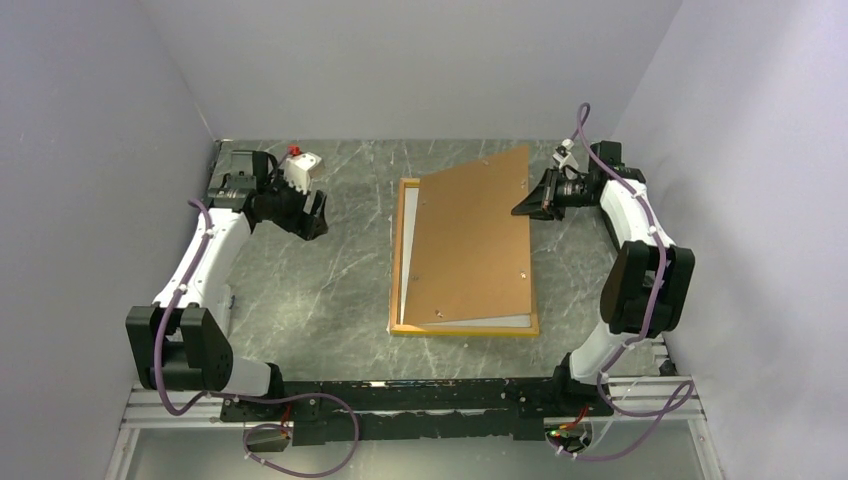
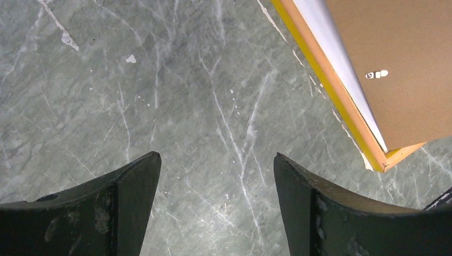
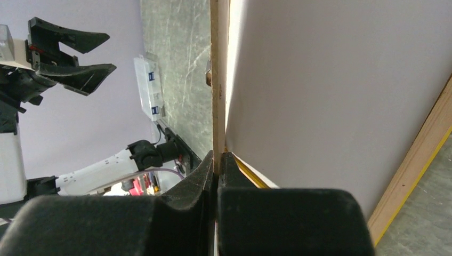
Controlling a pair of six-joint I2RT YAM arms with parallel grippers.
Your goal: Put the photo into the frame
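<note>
Frame (image 1: 465,329) flat at centre, back up. Photo (image 2: 340,58) inside, white side showing, under tilted backing board (image 1: 470,240). Right gripper (image 1: 522,207) pinches board edge; left gripper (image 2: 216,170) spread, empty. Photo likely light, floppy; take by border.

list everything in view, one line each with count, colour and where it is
table: 1, grey-green marbled, under everything
frame: 1, yellow-orange rails, flat at the table's centre
photo: 1, only a white face shows, inside the frame, mostly under the board
backing board: 1, plain brown, askew over the frame and photo
left claw: 1, black, open, over bare table left of the frame, holding nothing
right claw: 1, black, shut on the backing board's far right edge
</note>
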